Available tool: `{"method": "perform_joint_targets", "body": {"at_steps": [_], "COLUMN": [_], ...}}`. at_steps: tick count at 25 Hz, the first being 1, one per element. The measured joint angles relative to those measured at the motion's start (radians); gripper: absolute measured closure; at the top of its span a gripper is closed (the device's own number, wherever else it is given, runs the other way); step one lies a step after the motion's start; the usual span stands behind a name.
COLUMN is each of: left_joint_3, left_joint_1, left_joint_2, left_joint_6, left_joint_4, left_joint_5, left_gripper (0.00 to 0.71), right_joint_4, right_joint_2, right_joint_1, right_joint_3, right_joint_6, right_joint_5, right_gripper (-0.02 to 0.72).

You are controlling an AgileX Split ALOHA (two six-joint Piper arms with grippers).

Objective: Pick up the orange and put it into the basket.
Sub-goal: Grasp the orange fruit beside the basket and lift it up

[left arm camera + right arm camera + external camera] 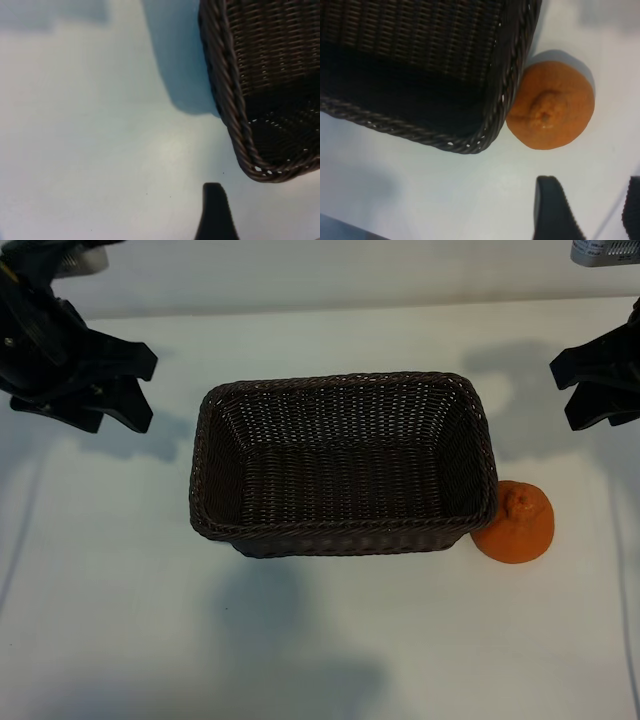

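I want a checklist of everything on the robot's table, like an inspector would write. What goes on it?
Surface: white table, plain, with soft shadows.
Job's things: orange on the table, outside the basket, tight against its near right corner, knob up. Basket holds nothing.
Clutter: nothing seen.
Grippers: left gripper open, left of the basket, holding nothing; right gripper open, beyond the orange, holding nothing.
Cables: nothing seen.
Surroundings: pale wall behind the table.
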Motion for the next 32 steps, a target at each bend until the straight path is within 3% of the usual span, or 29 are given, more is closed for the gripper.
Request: {"method": "perform_joint_targets", "body": {"at_steps": [25,29,32], "left_joint_3": [0.000,0.000,0.000], "left_joint_1": [0.000,0.000,0.000], "left_joint_2": [-0.016,-0.016,-0.016], "left_joint_6": [0.005,0.005,0.005], "left_joint_4": [-0.001,-0.001,-0.001], "left_joint_5": [0.000,0.000,0.000], "left_gripper": [0.183,0.183,0.183], "right_joint_4": [0.017,0.015,0.004], "right_joint_2": [0.000,0.000,0.000], "right_joint_1": [0.000,0.000,0.000], "right_joint_3": [0.000,0.000,0.000], "right_joint_6": [0.000,-0.009,-0.059], "right_joint_5": [-0.038,-0.052,-0.054], "right_gripper": [0.344,0.385,0.424]}}
